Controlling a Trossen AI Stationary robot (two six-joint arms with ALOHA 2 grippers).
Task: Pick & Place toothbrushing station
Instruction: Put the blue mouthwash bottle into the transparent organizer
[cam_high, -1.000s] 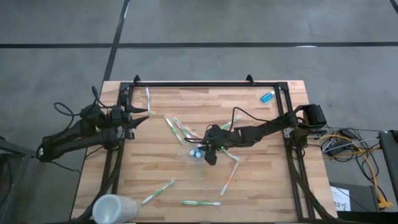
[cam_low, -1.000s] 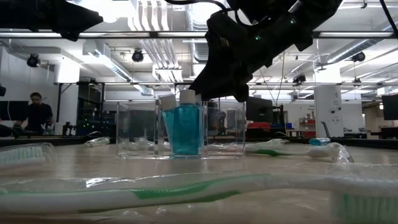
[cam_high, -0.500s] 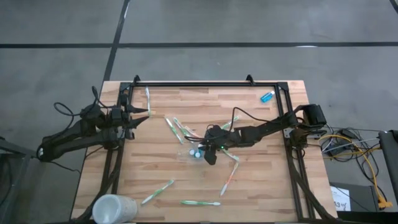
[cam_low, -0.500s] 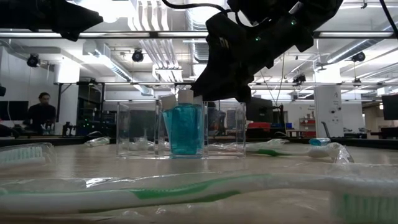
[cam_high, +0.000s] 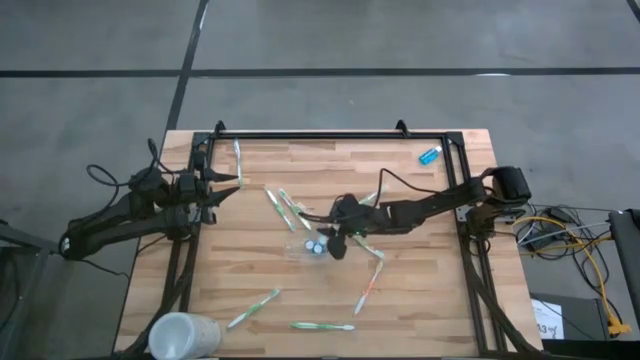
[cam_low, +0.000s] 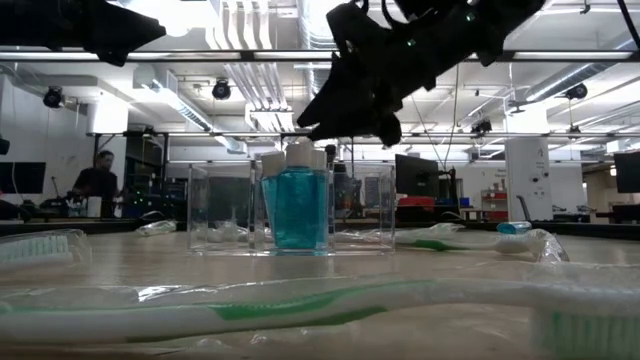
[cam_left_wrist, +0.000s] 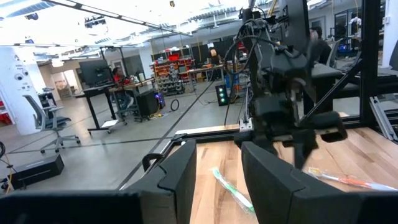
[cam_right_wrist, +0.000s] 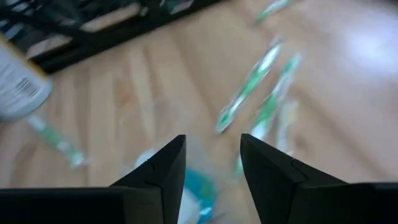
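Green and white, a wrapped toothbrush (cam_low: 250, 312) is lying across the nearest part of the table (cam_low: 150, 262), not yet collected. Just behind it the toothbrushing station (cam_low: 215, 210), the small clear holder, is standing upright near the middle of the table, and the blue tubes (cam_low: 297, 205) are sitting inside it with their white caps up.

My right gripper (cam_low: 350, 125) is now hanging clear above those caps. A second ago it was down low against them; since then I have been spreading my fingers and rising, and the tube I was lowering is standing in the holder on its own. In my right wrist view my two fingers are standing apart with nothing between them, and the blue of a tube (cam_right_wrist: 199, 190) is showing below them. So I am judging this placement as done: the tube is released and my right gripper is empty and free for the next item.

More green toothbrushes (cam_high: 285, 207) are lying scattered just beyond the holder, and one more blue tube (cam_high: 429, 155) is resting at the far right corner, well apart from it. Those are what I am judging as left to do.

My left gripper (cam_high: 225, 182) is waiting at the left edge of the table, fingers parted, holding nothing.
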